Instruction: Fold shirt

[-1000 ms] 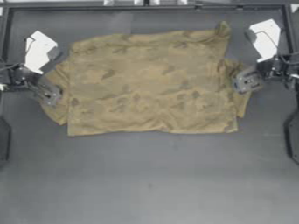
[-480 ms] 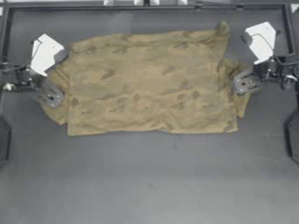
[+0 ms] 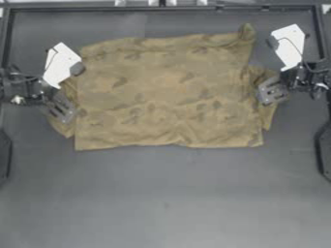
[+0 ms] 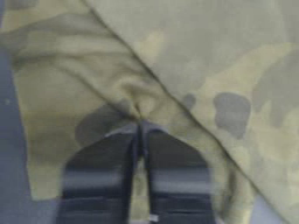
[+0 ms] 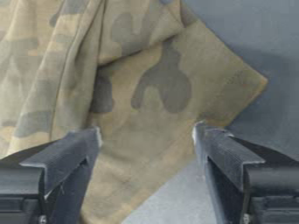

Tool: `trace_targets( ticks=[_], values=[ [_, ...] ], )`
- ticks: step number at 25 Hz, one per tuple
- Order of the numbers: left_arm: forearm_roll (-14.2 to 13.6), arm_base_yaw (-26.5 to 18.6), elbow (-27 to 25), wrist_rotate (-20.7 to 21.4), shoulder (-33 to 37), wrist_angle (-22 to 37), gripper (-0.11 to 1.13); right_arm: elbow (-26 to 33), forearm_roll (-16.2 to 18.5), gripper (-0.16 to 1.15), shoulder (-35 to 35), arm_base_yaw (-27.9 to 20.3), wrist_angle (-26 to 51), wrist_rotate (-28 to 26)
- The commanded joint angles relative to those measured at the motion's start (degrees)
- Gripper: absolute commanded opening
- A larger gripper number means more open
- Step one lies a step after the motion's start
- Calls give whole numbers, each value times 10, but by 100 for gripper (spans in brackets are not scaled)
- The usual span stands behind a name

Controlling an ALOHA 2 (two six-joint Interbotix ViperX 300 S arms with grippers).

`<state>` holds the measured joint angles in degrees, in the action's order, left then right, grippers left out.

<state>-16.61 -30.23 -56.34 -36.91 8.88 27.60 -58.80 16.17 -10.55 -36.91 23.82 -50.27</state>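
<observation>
The left gripper (image 4: 140, 131) pinches the shirt (image 3: 165, 89) at its left sleeve — the right gripper (image 5: 146, 135) hangs spread over the right sleeve.

The work surface is a dark grey table (image 3: 168, 193) with a matte finish. A dark frame rail (image 3: 161, 7) runs along its far edge. Lighting is even, casting soft shadows.
</observation>
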Motion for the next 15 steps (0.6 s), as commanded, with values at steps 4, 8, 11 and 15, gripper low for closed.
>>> trace_targets(
  ticks=[4,8,11,15],
  values=[
    [-3,14,17,20,3,29,2,5,1,94,-4,6,-8,0],
    [-3,15,33,26,12,44,4,1,-1,88,-2,7,-12,-2],
    [-3,15,43,31,18,53,4,-1,-3,80,0,7,-15,-1],
    [-4,16,47,33,25,63,4,-2,-8,57,10,10,-15,0]
  ],
)
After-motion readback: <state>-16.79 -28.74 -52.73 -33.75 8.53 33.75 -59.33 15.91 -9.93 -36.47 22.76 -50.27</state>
